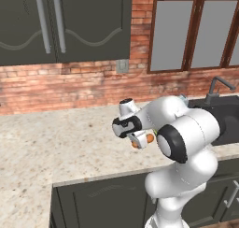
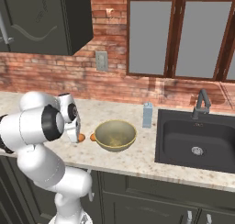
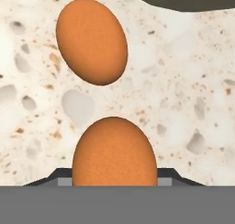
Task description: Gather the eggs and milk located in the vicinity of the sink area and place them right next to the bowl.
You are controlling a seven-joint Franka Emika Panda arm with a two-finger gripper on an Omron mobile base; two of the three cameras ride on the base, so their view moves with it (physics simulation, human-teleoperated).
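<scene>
While our tool (image 3: 114, 184) is clamped on one egg (image 3: 114, 152) low over the desk (image 2: 133, 161), the second egg (image 3: 92, 42) already lies just left of the bowl (image 2: 115, 135). Milk (image 2: 147, 114) stands between bowl and sink (image 2: 195, 140), so we judge it not yet placed: egg release, then milk.

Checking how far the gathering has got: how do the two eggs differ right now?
The near egg sits between the hand's fingertips, gripped; the far egg lies free on the counter. In the right base view, the far egg rests beside the bowl. Both are orange-brown ovals of similar size.
</scene>
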